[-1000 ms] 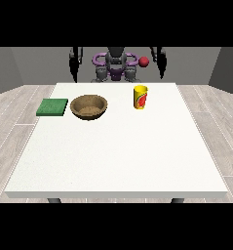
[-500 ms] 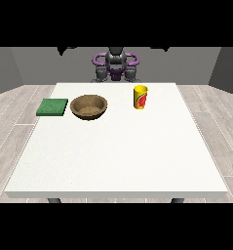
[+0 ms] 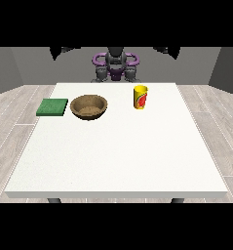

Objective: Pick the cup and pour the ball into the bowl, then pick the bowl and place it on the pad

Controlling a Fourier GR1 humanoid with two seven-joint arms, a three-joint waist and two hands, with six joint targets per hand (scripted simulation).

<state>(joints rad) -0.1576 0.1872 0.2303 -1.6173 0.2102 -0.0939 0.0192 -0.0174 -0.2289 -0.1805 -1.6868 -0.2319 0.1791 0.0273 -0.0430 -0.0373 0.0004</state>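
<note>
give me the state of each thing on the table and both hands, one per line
cup: upright, on the table, untouched
bowl: upright, nothing visible inside, right of the pad
pad: flat, nothing on it
hand at the view's left: raised, fingers unclear
hand at the view's right: raised, fingers unclear

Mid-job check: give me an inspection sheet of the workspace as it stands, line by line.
Surface: white table, mostly bare toward the camera.
Job's things: yellow cup upright at the far side; brown bowl to its left in the view, apart from it; green pad left of the bowl, not touching it. Ball not visible; the cup's inside is hidden.
Clutter: nothing seen.
Hands: dark shapes at the top edge, fingers unreadable.
Cables: nothing seen.
Surroundings: grey plank floor, grey walls.
</note>
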